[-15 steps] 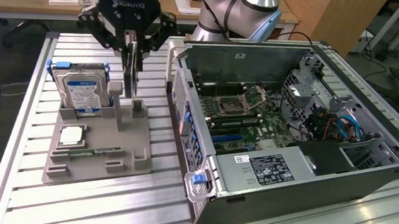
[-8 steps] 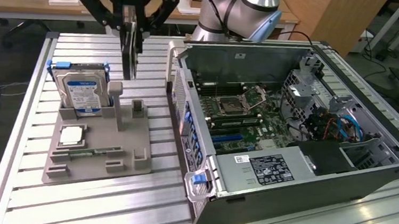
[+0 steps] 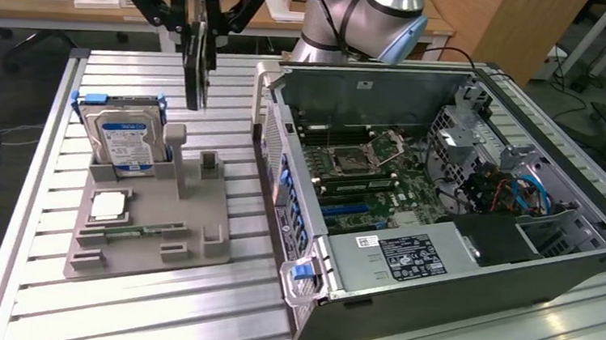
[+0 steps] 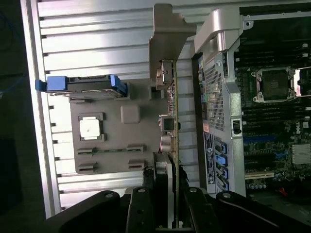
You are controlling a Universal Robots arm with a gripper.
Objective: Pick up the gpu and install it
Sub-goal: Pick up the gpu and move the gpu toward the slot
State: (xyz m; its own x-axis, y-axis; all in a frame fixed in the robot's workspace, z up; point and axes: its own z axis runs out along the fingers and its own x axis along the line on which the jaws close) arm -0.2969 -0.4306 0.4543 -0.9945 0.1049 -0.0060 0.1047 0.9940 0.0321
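**My Black Pincer, My Silver Arm**

My gripper [image 3: 200,40] is matte black, built of angled linkage bars joined by round pivot pins. My arm [image 3: 376,9] is smooth silver-grey, with a pale blue joint cap and a black cable [image 3: 331,22] alongside.

Ribbed metal table [image 3: 162,313], matt grey plastic holder [image 3: 204,221], gpu [image 4: 169,122] with seemingly metal bracket [image 4: 167,22].

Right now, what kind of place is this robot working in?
Probably a computer-assembly lab: an open grey computer case showing its motherboard, a silver hard drive in a grey holder, all on a ribbed aluminium table.
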